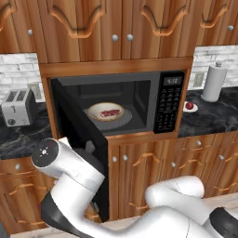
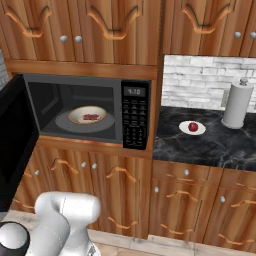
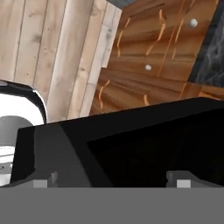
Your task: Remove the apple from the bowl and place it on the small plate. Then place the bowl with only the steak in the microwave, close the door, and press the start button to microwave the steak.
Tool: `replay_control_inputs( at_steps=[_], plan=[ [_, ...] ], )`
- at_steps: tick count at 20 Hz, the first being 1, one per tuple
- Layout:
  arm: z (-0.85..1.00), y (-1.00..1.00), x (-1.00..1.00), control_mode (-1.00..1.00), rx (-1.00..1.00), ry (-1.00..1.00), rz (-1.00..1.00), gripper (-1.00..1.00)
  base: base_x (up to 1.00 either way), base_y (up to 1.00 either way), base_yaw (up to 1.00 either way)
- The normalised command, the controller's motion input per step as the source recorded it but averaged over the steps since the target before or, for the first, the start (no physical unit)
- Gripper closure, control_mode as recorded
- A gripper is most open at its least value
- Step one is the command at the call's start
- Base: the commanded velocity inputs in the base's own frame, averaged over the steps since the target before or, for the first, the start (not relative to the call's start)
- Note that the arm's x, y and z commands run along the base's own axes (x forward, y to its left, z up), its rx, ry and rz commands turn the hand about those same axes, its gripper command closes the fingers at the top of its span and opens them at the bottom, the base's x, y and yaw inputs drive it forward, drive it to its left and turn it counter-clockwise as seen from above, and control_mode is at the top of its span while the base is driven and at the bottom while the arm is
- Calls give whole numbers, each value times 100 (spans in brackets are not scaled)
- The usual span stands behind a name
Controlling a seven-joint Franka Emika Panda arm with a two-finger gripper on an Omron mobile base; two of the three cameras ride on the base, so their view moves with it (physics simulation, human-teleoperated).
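Note:
The black microwave (image 1: 160, 100) stands open. On its round turntable sits the tan-rimmed bowl (image 1: 106, 111) (image 2: 87, 115), and only the marbled red steak (image 1: 109, 113) (image 2: 90, 117) lies in it. On the dark counter to the right, the apple (image 1: 189, 106) (image 2: 193, 126) rests on the small white plate (image 1: 194, 109) (image 2: 201, 129). The black door (image 1: 86, 148) (image 2: 15, 145) (image 3: 131, 144) is swung wide outward. In the hand view my gripper (image 3: 111, 183) is open, low by the door's outer face, its fingertips (image 3: 41, 183) wide apart and holding nothing.
A silver toaster (image 1: 16, 108) stands on the left counter and a paper towel roll (image 1: 214, 82) (image 2: 237, 105) on the right one. Wooden cabinets (image 2: 125, 185) run below the microwave and counter. Pale plank floor (image 3: 48, 52) lies beneath the door.

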Motion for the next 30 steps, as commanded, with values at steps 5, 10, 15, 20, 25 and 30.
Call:
replay_control_inputs(
  at_steps=[5,10,15,20,25,30],
  plan=[
    [24,-100,6,-100,9,-7,0,-100,0,0,0],
    [35,-100,27,-100,8,-9,0,-100,0,0,0],
    [26,-100,52,-100,8,-5,0,-100,0,0,0],
    [11,-70,66,-100,7,-1,0,-100,0,0,0],
    [8,-43,69,-100,6,0,0,-100,0,0,0],
    [2,-42,68,-100,7,-3,0,-100,0,0,0]
  ],
)
